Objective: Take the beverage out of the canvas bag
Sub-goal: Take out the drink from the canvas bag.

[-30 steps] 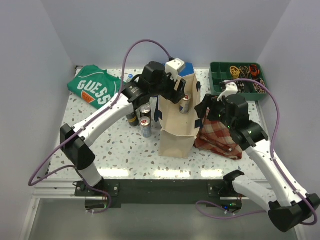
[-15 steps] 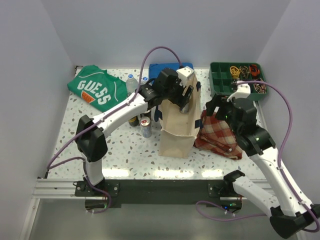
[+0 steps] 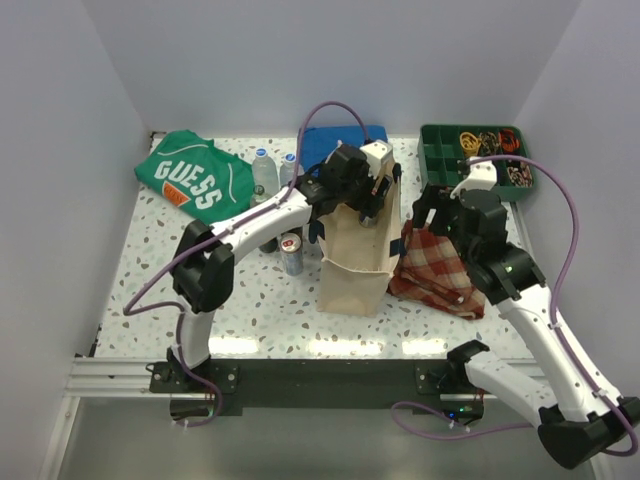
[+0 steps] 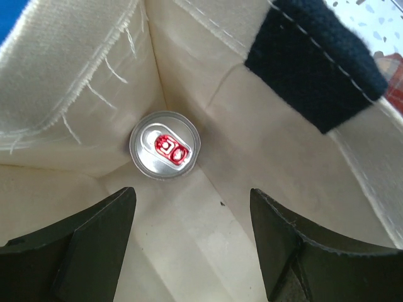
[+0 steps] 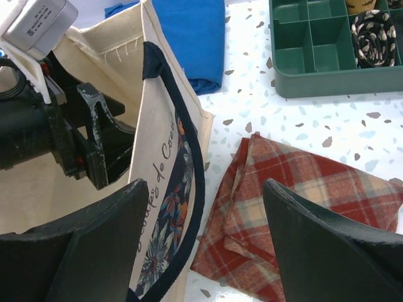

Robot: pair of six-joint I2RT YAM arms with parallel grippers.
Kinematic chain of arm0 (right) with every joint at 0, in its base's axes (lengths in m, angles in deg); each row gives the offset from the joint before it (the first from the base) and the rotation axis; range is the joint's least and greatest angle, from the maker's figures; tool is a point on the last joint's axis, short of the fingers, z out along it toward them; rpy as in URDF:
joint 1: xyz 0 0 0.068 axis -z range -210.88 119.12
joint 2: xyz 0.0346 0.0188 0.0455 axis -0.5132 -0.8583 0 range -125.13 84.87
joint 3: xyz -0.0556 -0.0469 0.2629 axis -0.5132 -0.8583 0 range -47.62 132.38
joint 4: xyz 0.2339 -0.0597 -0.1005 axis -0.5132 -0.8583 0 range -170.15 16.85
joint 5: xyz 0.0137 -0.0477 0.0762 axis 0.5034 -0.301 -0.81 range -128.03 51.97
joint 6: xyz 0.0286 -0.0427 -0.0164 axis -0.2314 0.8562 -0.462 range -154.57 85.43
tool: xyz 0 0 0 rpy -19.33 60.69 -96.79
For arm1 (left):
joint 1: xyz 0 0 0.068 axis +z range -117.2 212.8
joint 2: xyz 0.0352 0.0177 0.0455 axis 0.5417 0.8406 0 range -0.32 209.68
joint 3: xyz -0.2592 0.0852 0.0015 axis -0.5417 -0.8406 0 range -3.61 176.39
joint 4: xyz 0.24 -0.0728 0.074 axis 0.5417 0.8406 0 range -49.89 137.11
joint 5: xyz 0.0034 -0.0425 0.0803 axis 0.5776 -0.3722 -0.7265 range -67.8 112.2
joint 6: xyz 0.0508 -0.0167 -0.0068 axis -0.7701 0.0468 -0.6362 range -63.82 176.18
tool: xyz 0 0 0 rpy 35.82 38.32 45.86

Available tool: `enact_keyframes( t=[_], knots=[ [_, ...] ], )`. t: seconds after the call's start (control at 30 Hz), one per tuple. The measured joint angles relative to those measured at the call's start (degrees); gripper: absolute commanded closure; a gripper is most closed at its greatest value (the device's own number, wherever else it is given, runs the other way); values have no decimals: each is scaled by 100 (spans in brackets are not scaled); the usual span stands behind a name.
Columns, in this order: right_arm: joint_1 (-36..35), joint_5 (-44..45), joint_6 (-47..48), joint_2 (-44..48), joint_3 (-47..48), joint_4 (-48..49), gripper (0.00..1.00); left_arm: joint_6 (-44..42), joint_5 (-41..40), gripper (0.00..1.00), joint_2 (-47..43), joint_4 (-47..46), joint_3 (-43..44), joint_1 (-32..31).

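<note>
Left gripper (image 4: 192, 204) hangs over a can (image 4: 165, 145) (red tab) inside the canvas bag (image 3: 352, 280), jaws wide, empty; right gripper (image 5: 206, 189) over the red plaid cloth, also wide and empty.

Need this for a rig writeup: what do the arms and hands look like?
The left arm and right arm are white with black joints, each trailing a purple cable. The left hand and right hand have two black fingers each.

One canvas bag (image 3: 352, 272), three bottles (image 3: 263, 176) (image 3: 290, 168).
</note>
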Motion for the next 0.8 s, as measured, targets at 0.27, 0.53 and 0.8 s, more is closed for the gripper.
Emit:
enact_keyframes(
  t=[0.27, 0.53, 0.8],
  knots=[
    [0, 98, 59, -17, 2, 0, 22, 219, -249, 21, 271, -474, 2, 0],
    [0, 166, 105, -55, 2, 2, 21, 345, -481, 8, 516, -704, 2, 0],
    [0, 162, 122, -199, 2, 2, 21, 435, -608, 0, 553, -922, 9, 0]
  ],
)
